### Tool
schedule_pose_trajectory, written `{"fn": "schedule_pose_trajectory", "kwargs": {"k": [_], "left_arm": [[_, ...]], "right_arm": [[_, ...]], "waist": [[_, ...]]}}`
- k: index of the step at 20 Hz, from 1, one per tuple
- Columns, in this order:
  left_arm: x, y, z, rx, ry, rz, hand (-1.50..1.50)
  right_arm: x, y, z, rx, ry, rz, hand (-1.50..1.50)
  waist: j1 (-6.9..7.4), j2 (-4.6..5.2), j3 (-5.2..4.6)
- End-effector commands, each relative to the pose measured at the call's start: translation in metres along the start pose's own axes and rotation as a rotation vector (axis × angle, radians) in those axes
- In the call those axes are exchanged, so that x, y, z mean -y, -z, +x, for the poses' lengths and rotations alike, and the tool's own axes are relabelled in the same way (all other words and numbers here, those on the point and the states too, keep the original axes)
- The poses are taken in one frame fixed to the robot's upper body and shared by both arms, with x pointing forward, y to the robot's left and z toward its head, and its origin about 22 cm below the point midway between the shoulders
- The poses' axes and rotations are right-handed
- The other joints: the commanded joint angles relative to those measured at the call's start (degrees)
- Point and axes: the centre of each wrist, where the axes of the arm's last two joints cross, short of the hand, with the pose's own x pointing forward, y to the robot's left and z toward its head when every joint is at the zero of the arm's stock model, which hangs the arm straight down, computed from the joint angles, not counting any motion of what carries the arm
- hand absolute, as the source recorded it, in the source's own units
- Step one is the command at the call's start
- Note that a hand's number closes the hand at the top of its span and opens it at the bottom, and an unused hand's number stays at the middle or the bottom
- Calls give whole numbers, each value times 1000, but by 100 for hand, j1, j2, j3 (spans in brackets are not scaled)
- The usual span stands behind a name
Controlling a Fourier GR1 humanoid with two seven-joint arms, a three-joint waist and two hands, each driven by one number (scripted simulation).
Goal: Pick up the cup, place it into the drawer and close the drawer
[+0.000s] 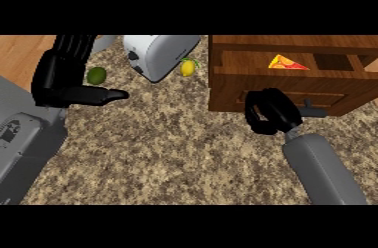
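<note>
Cup: its place and direction cannot be told.
Drawer (295, 62): brown wood, open at upper right, long axis left to right; whether the cup lies inside cannot be told.
Right robot hand (272, 112): black, curled, at the drawer front; whether it holds anything cannot be told.
Left robot hand (66, 74): black, open, fingers up, thumb out, at left edge.
Bench (170, 142): speckled brown stone, bare at centre.
Others: white toaster (159, 54), green fruit (97, 75), yellow fruit (188, 67).
</note>
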Motion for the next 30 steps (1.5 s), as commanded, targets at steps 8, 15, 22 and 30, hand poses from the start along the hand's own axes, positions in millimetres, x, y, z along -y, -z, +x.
{"fn": "schedule_pose_trajectory", "kwargs": {"k": [8, 15, 22, 30], "left_arm": [[-33, -30, -8, 6, -2, 3, -150], [-21, -15, 7, 5, -26, -48, -150], [-18, -26, -12, -11, -55, -87, -150], [-17, -32, -24, -17, -71, -93, -150]], "right_arm": [[1, 56, -32, -42, 46, 50, 150], [28, 47, -69, -125, 76, 68, 150], [57, 63, -63, -141, 126, 20, 150], [90, 58, -77, -102, 200, -64, 150]], "waist": [[92, 73, 4], [294, 177, 21], [395, 216, 17], [467, 272, 17]]}}
